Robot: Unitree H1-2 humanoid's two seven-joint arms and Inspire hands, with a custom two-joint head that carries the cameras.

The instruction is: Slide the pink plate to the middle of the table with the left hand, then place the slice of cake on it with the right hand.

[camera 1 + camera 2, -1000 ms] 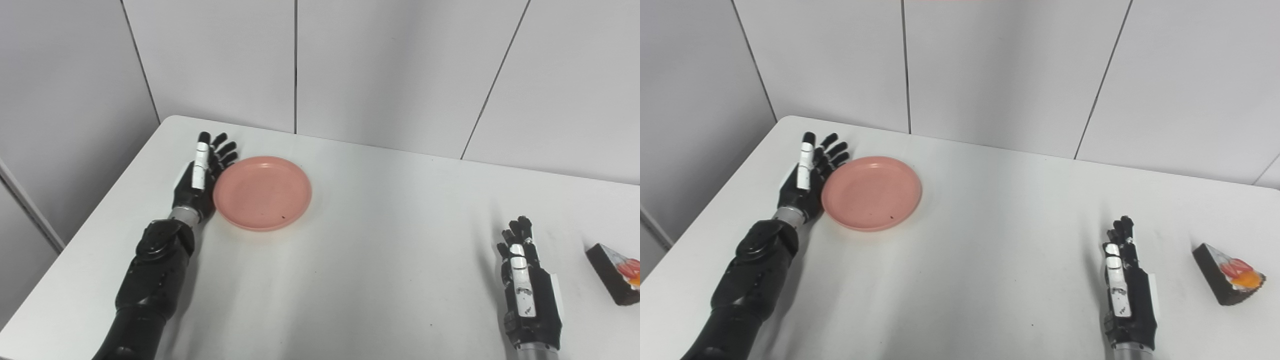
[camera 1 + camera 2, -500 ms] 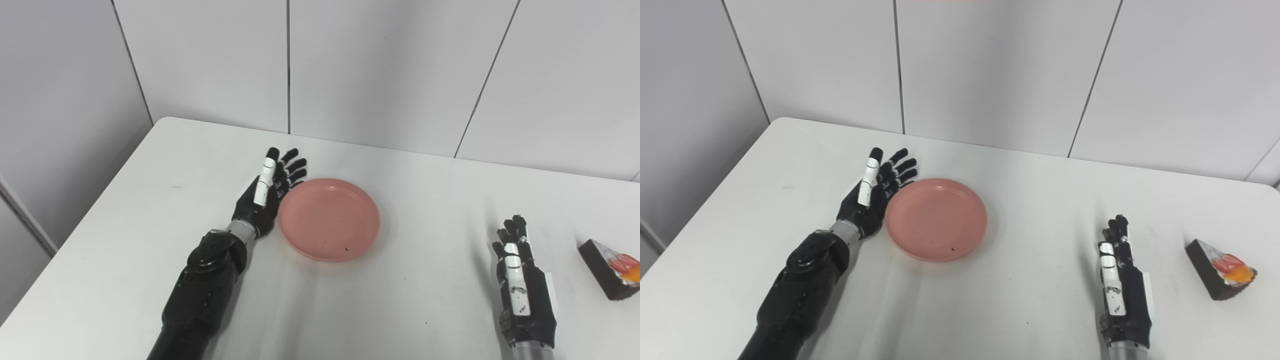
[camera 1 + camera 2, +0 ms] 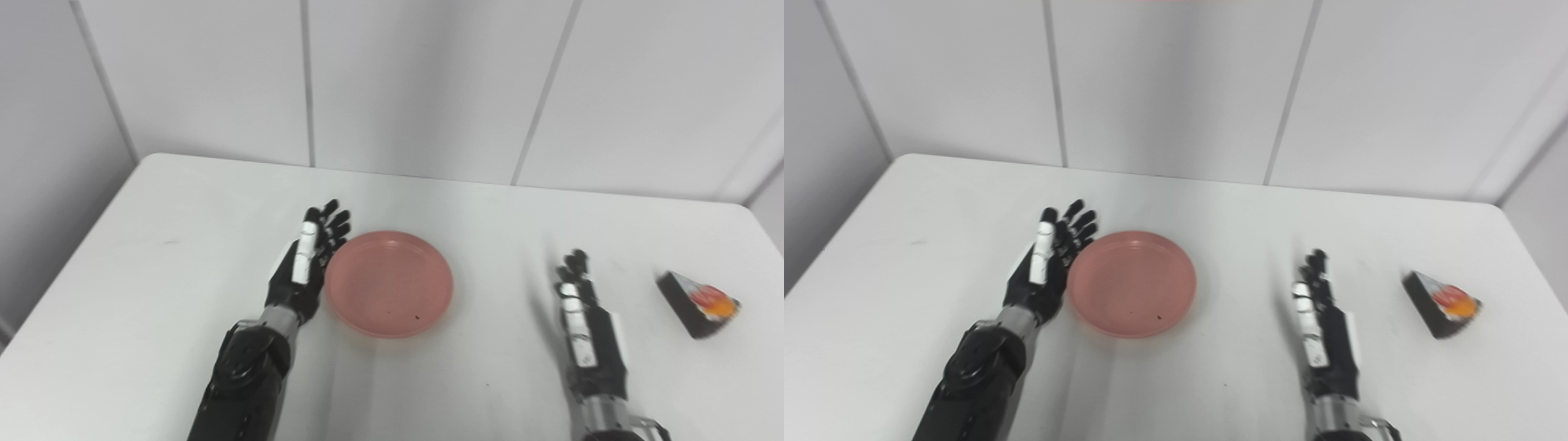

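Observation:
The pink plate [image 3: 389,283] lies empty near the middle of the white table [image 3: 153,245]. My left hand [image 3: 303,269] is open, edge-on to the table, right beside the plate's left rim; I cannot tell if it touches. My right hand [image 3: 582,318] is open and empty, resting edge-on to the right of the plate. The slice of cake [image 3: 698,301], dark with red and orange topping, lies on the table to the right of my right hand, apart from it. The plate also shows in the right eye view [image 3: 1132,283].
The table's right edge [image 3: 765,233] runs close behind the cake. A grey panelled wall [image 3: 392,79] stands behind the table's far edge.
My left hand has pushed the plate from the table's far left toward the middle. The camera has turned right, shifting the whole picture. My right hand has stayed in place.

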